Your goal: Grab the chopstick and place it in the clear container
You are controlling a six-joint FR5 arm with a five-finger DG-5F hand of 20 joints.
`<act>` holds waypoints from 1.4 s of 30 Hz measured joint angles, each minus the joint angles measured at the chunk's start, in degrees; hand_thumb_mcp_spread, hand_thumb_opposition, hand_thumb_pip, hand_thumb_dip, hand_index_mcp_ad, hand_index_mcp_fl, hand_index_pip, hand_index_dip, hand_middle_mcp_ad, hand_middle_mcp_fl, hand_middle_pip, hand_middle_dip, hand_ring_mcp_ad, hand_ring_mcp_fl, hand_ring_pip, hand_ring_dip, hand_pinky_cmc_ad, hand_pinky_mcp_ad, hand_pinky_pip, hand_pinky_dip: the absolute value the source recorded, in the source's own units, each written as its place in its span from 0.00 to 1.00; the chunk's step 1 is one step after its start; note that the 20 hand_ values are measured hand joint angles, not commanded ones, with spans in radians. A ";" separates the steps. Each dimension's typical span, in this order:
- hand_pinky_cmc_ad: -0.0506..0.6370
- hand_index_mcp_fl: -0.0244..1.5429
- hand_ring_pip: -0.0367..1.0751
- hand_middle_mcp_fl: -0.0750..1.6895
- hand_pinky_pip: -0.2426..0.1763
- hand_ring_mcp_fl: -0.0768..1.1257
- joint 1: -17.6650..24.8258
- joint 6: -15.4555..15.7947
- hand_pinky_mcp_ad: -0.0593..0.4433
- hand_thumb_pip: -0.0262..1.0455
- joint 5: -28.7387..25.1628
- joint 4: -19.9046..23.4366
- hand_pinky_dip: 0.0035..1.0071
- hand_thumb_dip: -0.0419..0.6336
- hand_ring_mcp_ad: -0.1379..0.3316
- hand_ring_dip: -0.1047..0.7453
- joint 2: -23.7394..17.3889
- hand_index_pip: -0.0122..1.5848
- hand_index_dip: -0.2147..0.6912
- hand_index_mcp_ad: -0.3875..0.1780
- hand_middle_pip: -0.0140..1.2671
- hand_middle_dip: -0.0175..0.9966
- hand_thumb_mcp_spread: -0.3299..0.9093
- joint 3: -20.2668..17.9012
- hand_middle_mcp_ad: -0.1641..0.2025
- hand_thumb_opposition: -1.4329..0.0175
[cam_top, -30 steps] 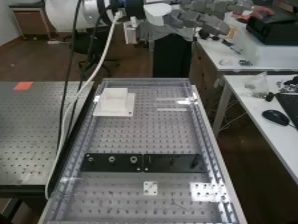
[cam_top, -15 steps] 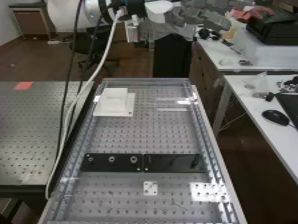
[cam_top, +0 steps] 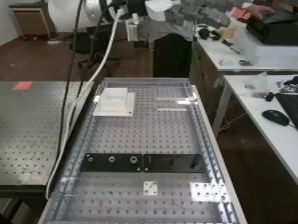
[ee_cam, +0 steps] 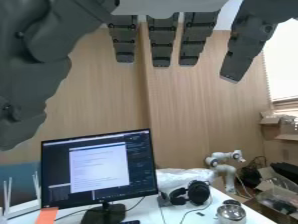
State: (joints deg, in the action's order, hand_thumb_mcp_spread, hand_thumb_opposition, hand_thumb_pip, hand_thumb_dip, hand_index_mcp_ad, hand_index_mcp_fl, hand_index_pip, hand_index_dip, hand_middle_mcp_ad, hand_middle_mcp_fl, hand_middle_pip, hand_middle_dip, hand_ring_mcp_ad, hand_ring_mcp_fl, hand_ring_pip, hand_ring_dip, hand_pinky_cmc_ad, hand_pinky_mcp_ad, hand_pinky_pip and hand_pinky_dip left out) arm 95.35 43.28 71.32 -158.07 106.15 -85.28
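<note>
the hand (cam_top: 211, 16) hangs past the far end of the bench (cam_top: 146, 137), fingers straight, gripping nothing; a white block (cam_top: 115, 104) sits far left.

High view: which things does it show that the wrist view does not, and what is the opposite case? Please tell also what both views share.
High view: the holed bench, with the white block, the black strip lying across it and a small white plate; also the mouse on a side table.
Wrist view: the monitor, the small white arm and thin pale sticks, perhaps chopsticks.
Both: the hand.
</note>
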 joint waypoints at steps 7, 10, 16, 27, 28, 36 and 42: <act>0.67 0.04 0.13 0.06 0.32 0.08 0.43 0.13 0.77 0.44 -2.77 0.20 0.40 0.08 0.48 0.30 0.01 0.05 0.55 0.50 0.09 0.26 0.45 0.01 0.65 0.53; 0.67 0.04 0.13 0.05 0.32 0.08 0.47 0.12 0.77 0.44 -2.81 0.28 0.40 0.08 0.48 0.30 0.06 0.05 0.55 0.49 0.09 0.26 0.45 0.01 0.65 0.53; 0.67 0.04 0.13 0.05 0.32 0.08 0.48 0.12 0.77 0.44 -2.68 0.71 0.40 0.08 0.48 0.31 0.08 0.05 0.55 0.49 0.09 0.26 0.45 -0.17 0.65 0.53; 0.67 0.04 0.13 0.05 0.32 0.08 0.43 0.10 0.77 0.44 -2.21 1.98 0.40 0.08 0.48 0.31 -0.36 0.05 0.55 0.50 0.09 0.26 0.45 -1.30 0.65 0.53; 0.67 0.04 0.13 0.05 0.32 0.08 0.45 0.23 0.77 0.44 -2.39 2.09 0.40 0.08 0.48 0.31 -0.45 0.05 0.55 0.49 0.09 0.26 0.45 -1.40 0.65 0.53; 0.67 0.04 0.13 0.05 0.32 0.08 0.55 0.77 0.77 0.44 -3.00 1.75 0.40 0.09 0.48 0.31 -1.01 0.05 0.55 0.50 0.09 0.26 0.45 -1.76 0.65 0.53; 0.67 0.04 0.12 0.05 0.32 0.08 0.39 0.54 0.77 0.44 -1.60 1.23 0.40 0.09 0.48 0.31 -1.28 0.05 0.55 0.50 0.09 0.26 0.45 -2.06 0.65 0.53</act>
State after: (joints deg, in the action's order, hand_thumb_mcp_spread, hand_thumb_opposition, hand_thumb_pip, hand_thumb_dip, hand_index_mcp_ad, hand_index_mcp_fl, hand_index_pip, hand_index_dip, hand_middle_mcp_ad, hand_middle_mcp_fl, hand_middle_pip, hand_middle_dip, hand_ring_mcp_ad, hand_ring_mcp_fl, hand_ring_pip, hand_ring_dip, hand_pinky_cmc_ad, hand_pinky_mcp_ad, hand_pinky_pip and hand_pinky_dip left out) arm 95.74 43.82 69.71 -156.84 104.87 -87.33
